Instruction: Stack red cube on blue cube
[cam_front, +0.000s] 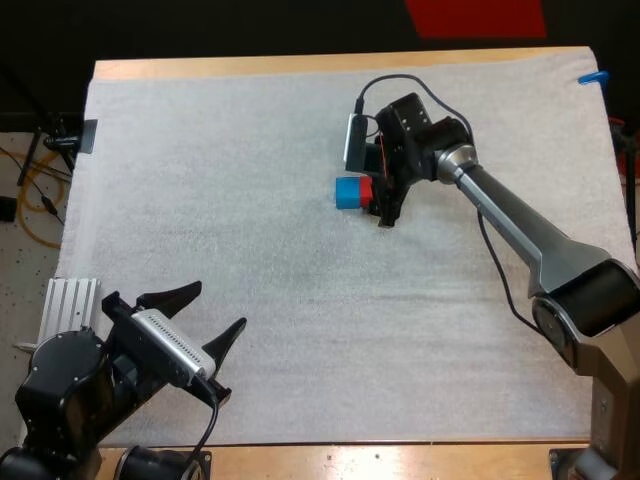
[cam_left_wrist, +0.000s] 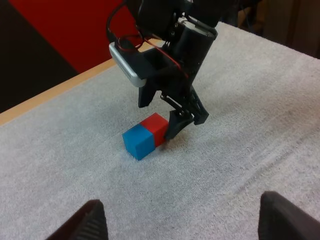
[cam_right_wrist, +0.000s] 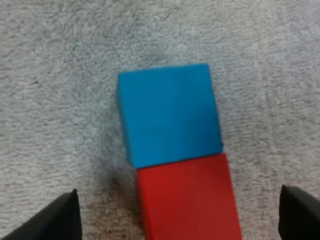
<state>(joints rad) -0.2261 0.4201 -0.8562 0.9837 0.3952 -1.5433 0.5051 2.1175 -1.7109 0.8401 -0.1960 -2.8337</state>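
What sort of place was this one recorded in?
Most likely a robotics lab bench: a left gripper and right gripper at a wooden table with a white mat, a red cube and blue cube as props, and loose cables on the floor.

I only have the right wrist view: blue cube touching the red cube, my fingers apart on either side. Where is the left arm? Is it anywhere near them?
Observer: No. In the high view the left gripper sits at the near left corner of the mat, far from the red cube and the blue cube.
Operator: Is it holding anything?
Observer: Nothing. Its fingers stand apart over bare mat.
Operator: How low is my right gripper?
Observer: The left wrist view shows the right gripper low over the red cube, with one finger reaching down right beside it.
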